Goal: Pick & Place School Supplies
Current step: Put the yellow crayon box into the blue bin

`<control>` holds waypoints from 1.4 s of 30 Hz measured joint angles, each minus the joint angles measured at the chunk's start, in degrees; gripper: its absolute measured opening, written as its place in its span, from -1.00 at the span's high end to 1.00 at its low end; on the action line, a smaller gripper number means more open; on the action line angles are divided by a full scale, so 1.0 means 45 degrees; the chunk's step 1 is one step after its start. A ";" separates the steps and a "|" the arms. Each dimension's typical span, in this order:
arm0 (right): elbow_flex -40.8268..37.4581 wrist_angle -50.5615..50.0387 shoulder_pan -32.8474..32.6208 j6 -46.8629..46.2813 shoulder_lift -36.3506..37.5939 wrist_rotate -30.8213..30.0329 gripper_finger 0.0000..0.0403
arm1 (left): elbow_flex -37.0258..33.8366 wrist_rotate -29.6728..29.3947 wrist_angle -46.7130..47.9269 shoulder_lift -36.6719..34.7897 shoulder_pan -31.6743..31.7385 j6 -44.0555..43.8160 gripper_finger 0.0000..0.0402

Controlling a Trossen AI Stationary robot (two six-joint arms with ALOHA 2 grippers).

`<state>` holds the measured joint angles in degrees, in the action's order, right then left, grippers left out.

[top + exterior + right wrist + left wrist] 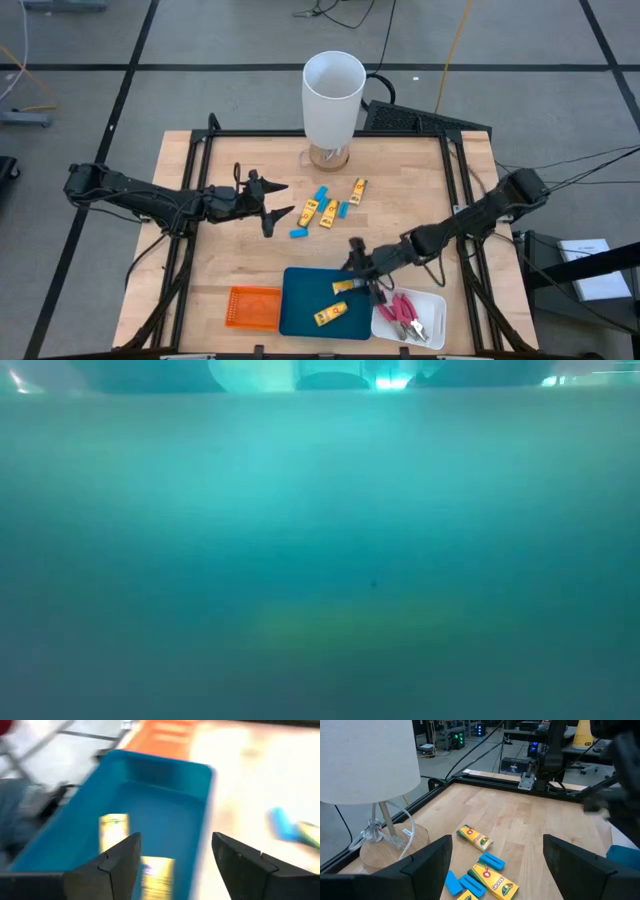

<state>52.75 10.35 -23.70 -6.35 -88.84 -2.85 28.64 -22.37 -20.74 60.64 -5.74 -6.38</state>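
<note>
My left gripper (pixel 276 201) is open and hovers over the table, left of the loose supplies. These lie flat on the wood: yellow crayon boxes (pixel 359 189) (pixel 311 209) (pixel 330 213) and light-blue blocks (pixel 320 193) (pixel 343 210) (pixel 298 233). The left wrist view shows a yellow box (pixel 475 837) and a blue block (pixel 492 861) ahead of the fingers. My right gripper (pixel 360 266) is open over the far edge of the teal tray (pixel 300 300). Two yellow boxes (pixel 114 832) (pixel 156 870) lie on the tray floor. The red-handled pliers (pixel 405 312) rest in the white tray (pixel 436 302).
A tall white cylinder (pixel 332 95) on a round wooden base (pixel 385 851) stands at the table's far edge. The orange tray (pixel 253 307) sits left of the teal one at the near edge. The low view is filled by a teal surface. The loose supplies lie between the arms.
</note>
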 joint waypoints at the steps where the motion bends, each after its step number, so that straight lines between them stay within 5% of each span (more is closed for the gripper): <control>1: 0.0000 -0.0433 0.0104 0.0007 0.0360 -0.0455 -0.17 | 0.0000 0.0000 0.0000 0.0000 0.0000 0.0006 -0.55; 14: -0.0017 -0.3899 0.2225 -0.0146 0.2236 -0.6077 -0.11 | 0.0000 0.0000 0.0250 0.0000 0.0000 0.0016 -0.54; 20: -0.0024 -0.5338 0.4803 -0.1701 0.1579 -0.5903 -0.14 | 0.0000 -0.0002 0.0307 0.0000 0.0005 0.0032 -0.55; 29: -0.0024 -0.5192 0.8692 -0.2447 -0.0604 -0.2110 -0.25 | 0.0000 -0.0002 0.0317 0.0000 0.0005 -0.0004 -0.54; 42: -0.0019 -0.3967 0.9492 -0.3422 -0.1657 -0.1118 -0.29 | 0.0000 -0.0005 0.0390 0.0000 0.0005 -0.0018 -0.55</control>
<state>52.66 -7.50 19.02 -21.75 -96.30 -7.88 28.64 -22.39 -18.98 60.64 -5.72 -6.46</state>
